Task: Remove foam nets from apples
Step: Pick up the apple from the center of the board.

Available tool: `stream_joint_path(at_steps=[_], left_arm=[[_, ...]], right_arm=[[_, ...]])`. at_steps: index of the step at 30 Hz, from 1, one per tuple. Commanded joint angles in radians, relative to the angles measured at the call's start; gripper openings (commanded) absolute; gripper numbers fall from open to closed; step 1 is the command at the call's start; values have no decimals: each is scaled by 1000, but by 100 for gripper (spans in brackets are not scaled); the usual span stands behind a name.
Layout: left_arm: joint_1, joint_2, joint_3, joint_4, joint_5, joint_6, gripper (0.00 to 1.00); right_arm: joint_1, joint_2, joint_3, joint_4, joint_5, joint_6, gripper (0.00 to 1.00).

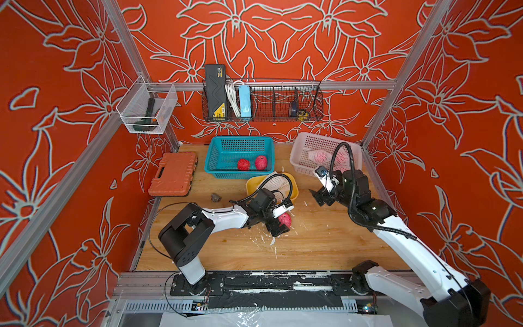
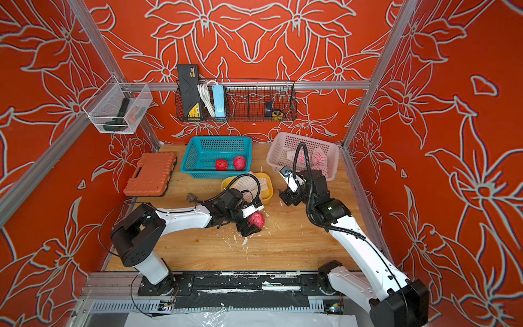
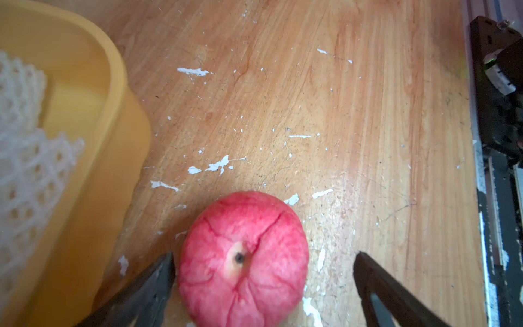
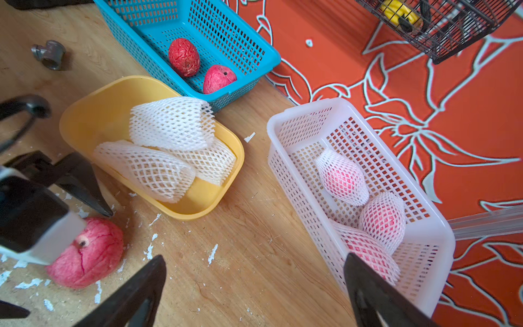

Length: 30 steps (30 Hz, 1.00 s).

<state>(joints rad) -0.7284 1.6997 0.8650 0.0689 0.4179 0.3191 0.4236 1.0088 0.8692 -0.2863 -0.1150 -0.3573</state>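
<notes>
Surface: light wooden tabletop (image 1: 311,249), scuffed, strewn with white foam crumbs (image 3: 218,167), thickest near the middle.

Room: orange floral-print walls (image 1: 283,42) on three sides, framed by aluminium rails (image 1: 339,85). A black wire rack (image 1: 283,104) hangs on the back wall and a clear bin (image 1: 147,109) on the side wall.

The left gripper (image 3: 264,254) stands spread wide astride one bare apple (image 3: 243,254) resting on the wood. One finger is just beside the skin, the other well apart, so there is no grip.

The right gripper (image 4: 254,256) is also spread wide with nothing between its fingers. It hangs above bare wood between the yellow tub (image 4: 85,119) and the white basket (image 4: 424,232).

- Yellow tub: three empty foam nets (image 4: 172,124).
- White basket: three netted apples (image 4: 342,178).
- Teal basket (image 1: 215,158), toward the back wall: two more bare apples (image 1: 243,164).
- Also on the table: an orange tool case (image 1: 173,174) and a grey pipe fitting (image 4: 49,53).
</notes>
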Motion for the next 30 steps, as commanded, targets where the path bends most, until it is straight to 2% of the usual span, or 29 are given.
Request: stream_joint_path(at_steps=[1,5,13,18,21,24,27,30], left_arm=[[-5,52,50,-10,17,24,92],[-5,90,82,-39,25,43,80],[-7,70,72,-56,48,52,54],[-6,-2,80,-92,47,39,50],[5,-92,90,-121,28,17,49],[79,-170,127,-142,53,-22,47],[198,-227,167,-109,54,-72,47],[304,-241,211,-35,-60,-116,50]], right_arm=[[-8,30,-15,42,-35,-13,98],[-9,70,-7,63,-57,-19,98],[-11,125,19,90,-77,-31,98],[-11,118,43,92,-39,-18,98],[-32,102,72,79,23,59,94],[-65,89,101,55,31,121,92],[-75,68,98,70,14,130,92],[-75,73,99,67,-18,148,91]])
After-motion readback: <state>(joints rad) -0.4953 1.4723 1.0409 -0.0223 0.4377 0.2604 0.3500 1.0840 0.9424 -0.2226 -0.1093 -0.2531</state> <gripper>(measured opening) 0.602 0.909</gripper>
